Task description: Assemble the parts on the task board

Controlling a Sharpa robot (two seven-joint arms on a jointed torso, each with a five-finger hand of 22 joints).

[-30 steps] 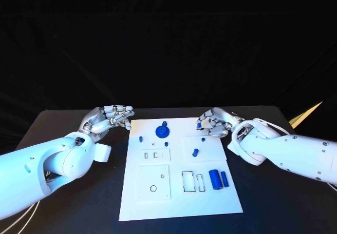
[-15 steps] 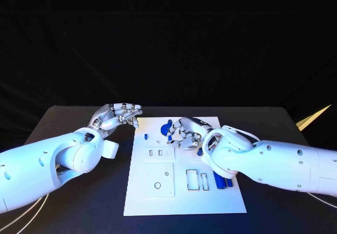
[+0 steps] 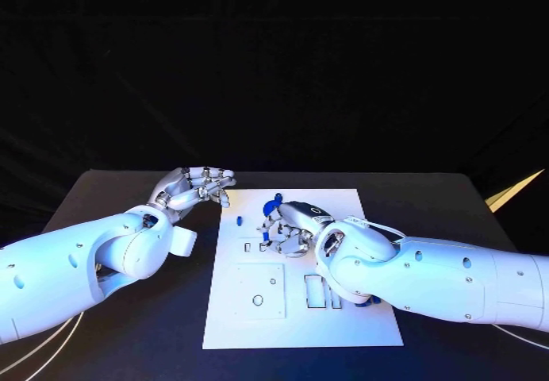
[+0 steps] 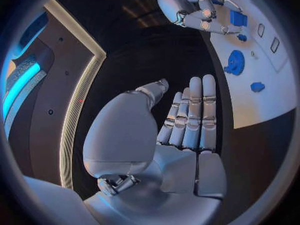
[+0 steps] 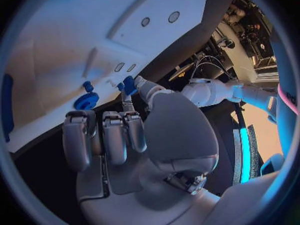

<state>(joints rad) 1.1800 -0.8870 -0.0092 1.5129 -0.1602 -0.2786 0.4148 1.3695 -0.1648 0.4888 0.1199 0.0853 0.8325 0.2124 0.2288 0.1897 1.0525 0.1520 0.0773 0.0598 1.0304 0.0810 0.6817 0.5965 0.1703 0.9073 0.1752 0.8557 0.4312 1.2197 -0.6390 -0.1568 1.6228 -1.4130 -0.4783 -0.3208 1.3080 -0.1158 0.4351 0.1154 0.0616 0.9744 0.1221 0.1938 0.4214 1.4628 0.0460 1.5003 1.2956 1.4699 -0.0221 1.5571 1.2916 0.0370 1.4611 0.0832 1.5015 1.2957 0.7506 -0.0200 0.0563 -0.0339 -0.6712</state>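
While most slots on the task board (image 3: 300, 325) stand empty, we judge assembly barely begun: the right hand (image 3: 293, 228) pinches a small blue part (image 5: 129, 84) over the board, and the left hand (image 3: 194, 187), beside the board, holds nothing, fingers loosely apart.

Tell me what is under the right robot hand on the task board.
The right robot hand hovers over the task board, pinching a small blue part. The blue gear peeks out beside it; the board beneath the palm is covered.

You have a flat matte black table (image 3: 126, 198) under everything, set against a plain black backdrop (image 3: 274, 79). At the table's far right corner, a pale yellow, pointed, paper-like piece (image 3: 517, 188) juts up beside the edge.
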